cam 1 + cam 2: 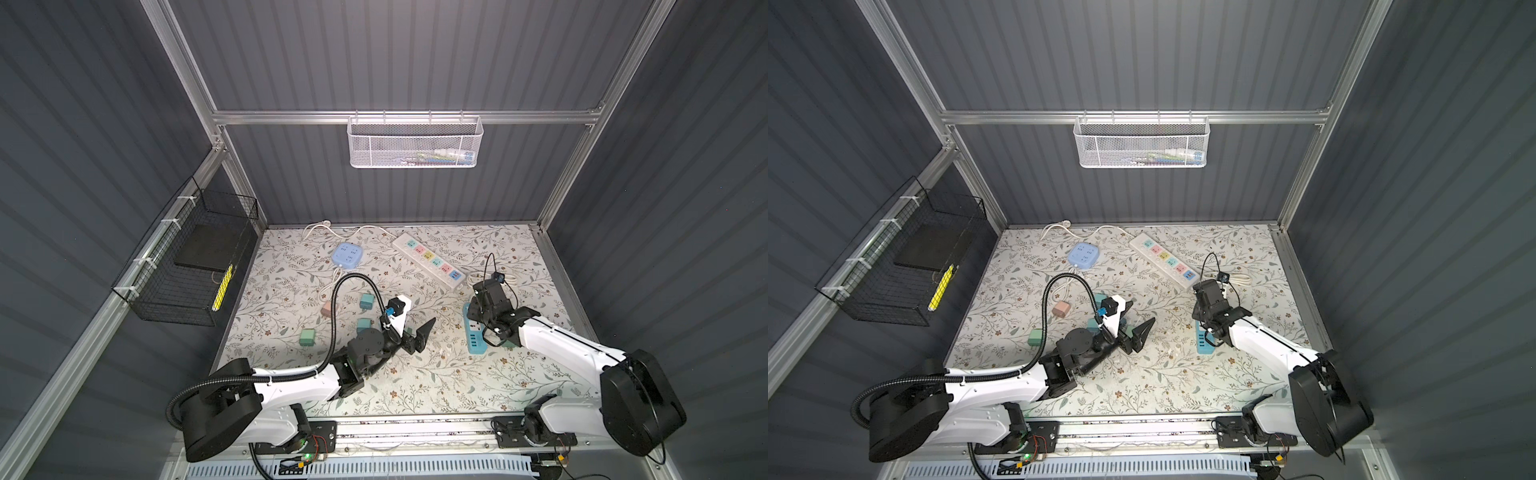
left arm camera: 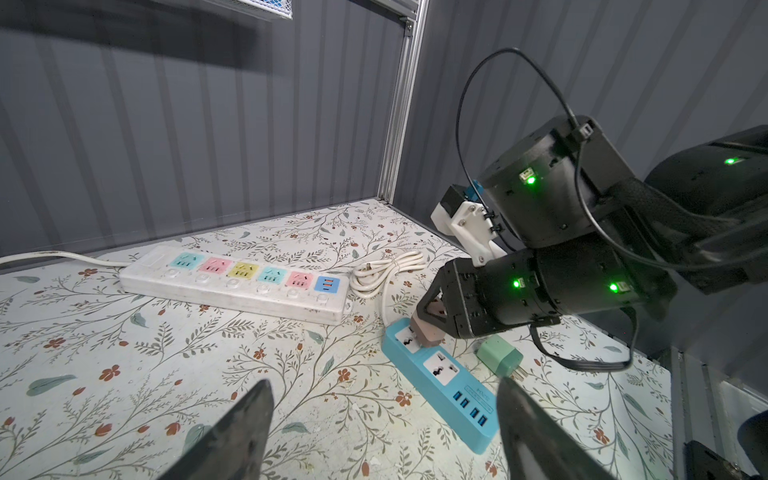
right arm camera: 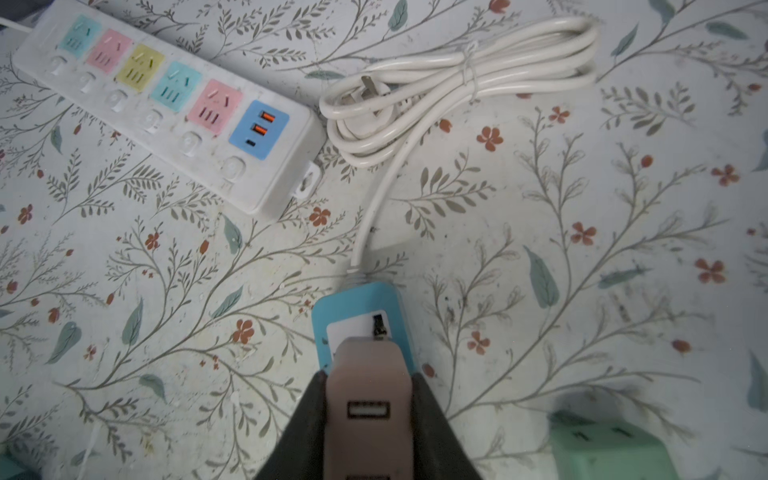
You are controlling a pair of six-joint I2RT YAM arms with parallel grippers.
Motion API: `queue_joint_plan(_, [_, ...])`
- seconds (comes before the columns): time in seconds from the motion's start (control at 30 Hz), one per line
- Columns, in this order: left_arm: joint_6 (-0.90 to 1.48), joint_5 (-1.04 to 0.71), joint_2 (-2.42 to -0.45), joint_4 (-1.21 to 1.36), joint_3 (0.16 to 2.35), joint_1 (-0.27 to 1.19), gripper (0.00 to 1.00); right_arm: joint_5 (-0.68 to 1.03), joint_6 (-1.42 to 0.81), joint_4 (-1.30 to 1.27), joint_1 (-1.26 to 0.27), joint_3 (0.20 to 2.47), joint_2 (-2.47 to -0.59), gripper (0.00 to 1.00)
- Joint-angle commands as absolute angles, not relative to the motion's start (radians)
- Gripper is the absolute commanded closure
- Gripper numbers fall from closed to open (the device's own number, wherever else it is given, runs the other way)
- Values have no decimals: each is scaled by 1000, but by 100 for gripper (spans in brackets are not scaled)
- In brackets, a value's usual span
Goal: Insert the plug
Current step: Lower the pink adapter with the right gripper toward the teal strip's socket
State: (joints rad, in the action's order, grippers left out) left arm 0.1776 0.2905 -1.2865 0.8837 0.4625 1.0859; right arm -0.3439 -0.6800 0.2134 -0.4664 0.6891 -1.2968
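in the right wrist view the right hand [image 3: 369, 376] is clamped on the pink plug [image 3: 368, 411], with a dark finger [image 3: 303, 432] pressed against each side and the plug's usb port facing the camera. the plug sits over the end socket of the blue power strip [image 3: 357, 297], at the end where its white cord leaves. one slot of that socket shows just past the plug's edge. the prongs are hidden, so i cannot tell how far in they are. the cord runs to a tied cable coil [image 3: 457, 83] just beside the usb end of the white power strip [image 3: 166, 104]. a green adapter [image 3: 611, 453] lies near the strip on the floral counter [image 3: 582, 249].

in the left wrist view the left hand [image 2: 384, 381] hangs above the counter with its fingers [image 2: 249, 424] wide apart and nothing between them. beyond it the right hand comes down on the far end of the blue power strip, and the pink plug stands upright against the socket face. the next socket along is bare, and the row of usb ports lies at the near end. the green adapter rests on its side just beside the strip, prongs pointing toward the camera.

in both top views the left hand sits near the middle of the counter, apart from the blue power strip. the right arm's wrist [image 1: 488, 297] covers the plug and the strip's far end. to the left lie a pink adapter [image 1: 327, 309], loose green adapters [image 1: 367, 301] and a square blue socket block [image 1: 348, 256]. a white mesh basket [image 1: 415, 143] hangs on the back rail.
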Motion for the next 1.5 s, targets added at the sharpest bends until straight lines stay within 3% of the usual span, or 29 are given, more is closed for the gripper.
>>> queue_joint_plan(0.0, [185, 272, -1281, 900, 466, 1089, 16, -373, -711, 276, -457, 692, -1247, 76])
queue_joint_plan(0.37, [186, 273, -1273, 897, 466, 1089, 16, -431, -748, 487, -449, 603, -1125, 77])
queue_joint_plan(0.9, [195, 257, -1303, 907, 471, 1089, 17, -276, -839, 439, -551, 547, -1049, 76])
queue_joint_plan(1.1, [189, 266, -1302, 904, 469, 1089, 17, -330, -684, 403, -518, 622, -1063, 75])
queue_joint_plan(1.33, [192, 277, -1304, 908, 466, 1089, 17, -318, -405, 242, -486, 744, -1262, 74])
queue_joint_plan(1.47, [183, 289, -1284, 885, 465, 1089, 17, -340, -359, 217, -484, 780, -1322, 74])
